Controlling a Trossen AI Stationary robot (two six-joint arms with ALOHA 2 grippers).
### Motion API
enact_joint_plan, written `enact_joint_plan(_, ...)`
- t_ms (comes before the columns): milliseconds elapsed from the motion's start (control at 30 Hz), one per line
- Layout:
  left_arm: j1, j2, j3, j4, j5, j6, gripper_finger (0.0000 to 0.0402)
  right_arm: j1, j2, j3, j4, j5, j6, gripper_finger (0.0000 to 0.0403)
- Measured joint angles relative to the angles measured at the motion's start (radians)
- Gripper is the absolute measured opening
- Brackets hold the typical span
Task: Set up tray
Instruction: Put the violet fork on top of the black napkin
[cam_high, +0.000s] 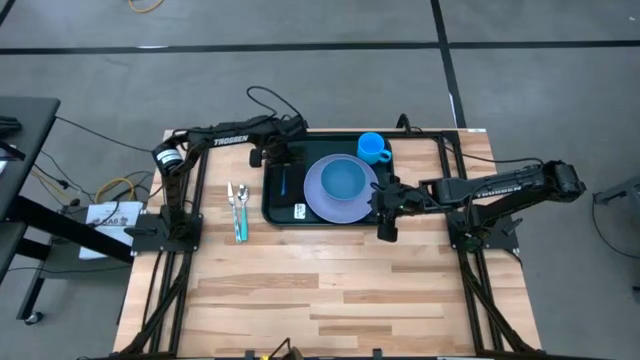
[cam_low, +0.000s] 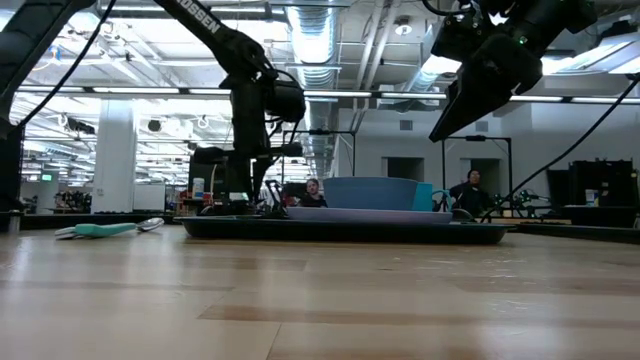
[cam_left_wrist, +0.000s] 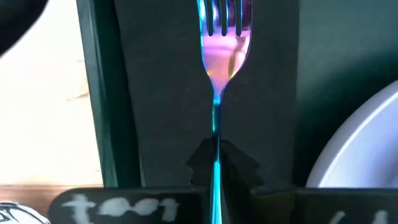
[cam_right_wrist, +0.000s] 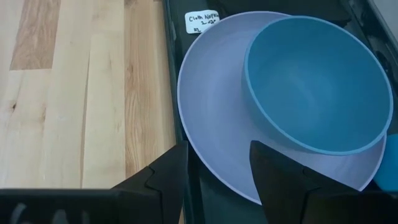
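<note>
Clamped on the iridescent metal fork (cam_left_wrist: 219, 56), my left pincer (cam_left_wrist: 216, 163) holds it over the black napkin (cam_left_wrist: 186, 93) in the dark green-black tray (cam_high: 275, 212); my right pincer (cam_right_wrist: 214, 168) gapes beside the lavender plate (cam_right_wrist: 217, 118).

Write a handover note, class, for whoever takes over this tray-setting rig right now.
Left gripper: shut on the iridescent metal fork, over the black cloth napkin in the dark green plastic tray.
Right gripper: open, empty, above the lavender round plate.
Done: plate, blue bowl and blue mug in the tray.
Left: release the fork; the teal-handled cutlery lies on the table.
</note>
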Motion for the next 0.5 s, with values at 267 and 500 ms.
enact_joint_plan(267, -0.006, 0.000, 0.000, -0.002, -0.029, -0.019, 0.0002, 0.000, 0.000, 0.000, 0.000, 0.000, 0.000, 0.0164)
enact_joint_plan(500, -0.017, 0.000, 0.000, -0.002, -0.035, -0.019, 0.0002, 0.000, 0.000, 0.000, 0.001, 0.000, 0.000, 0.0164)
